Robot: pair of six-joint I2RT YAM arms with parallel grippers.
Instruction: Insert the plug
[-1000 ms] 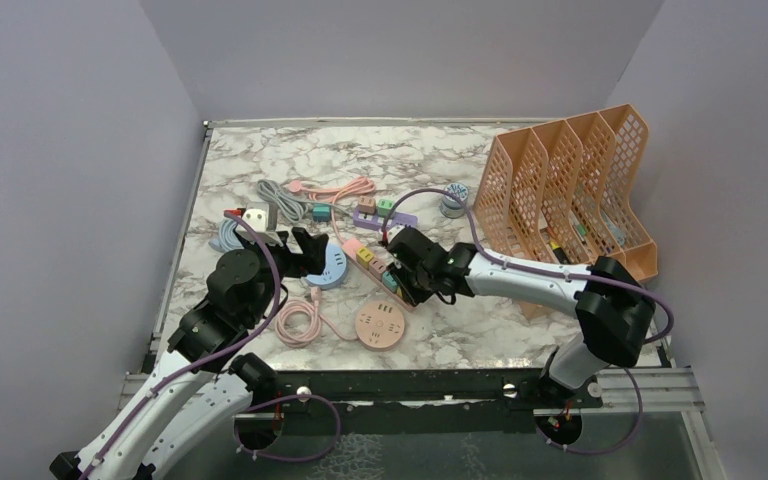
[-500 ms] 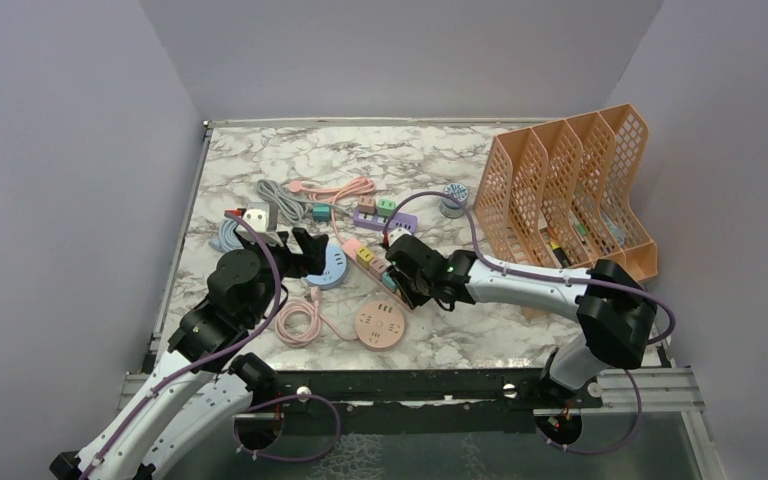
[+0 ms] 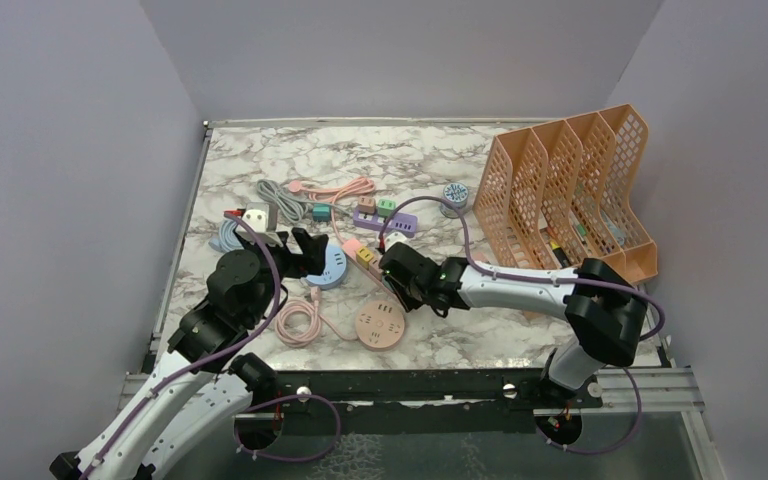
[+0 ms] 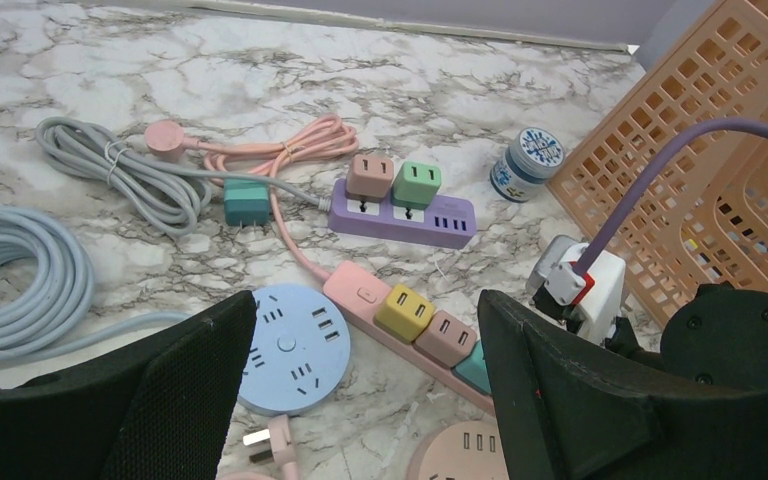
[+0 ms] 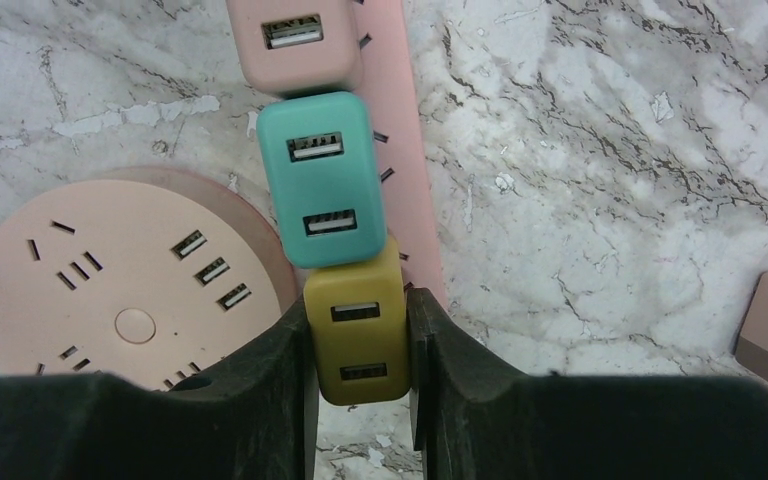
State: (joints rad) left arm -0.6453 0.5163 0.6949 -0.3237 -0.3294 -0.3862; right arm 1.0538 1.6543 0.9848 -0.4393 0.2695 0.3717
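Pink from end to end, the power strip [image 3: 348, 243] lay on the marble surface [image 3: 260, 160] toward the near edge, about midway between the left and right edges. The right claw [image 3: 397, 283] sat low over the strip's near end, and it hid the plug in this overhead view. The left claw [image 3: 298, 252] hovered beside a blue round socket [image 3: 335, 268].

From the left wrist, that claw's fingers [image 4: 190, 380] stood wide apart and held nothing. Between them the strip carried a yellow adapter [image 4: 405, 310], a pink adapter [image 4: 445, 335] and a teal adapter [image 4: 472, 365] in a row.

From the right wrist, the right claw was clamped on the plug [image 5: 357, 335] by its two long sides. It was a mustard, round-cornered block with two USB ports on its face. It sat square to the strip and touched the teal adapter end to end.

The step in hand looked like the insertion itself. Whether the prongs had entered the socket could not be told. The next move probably called for letting go of the plug.
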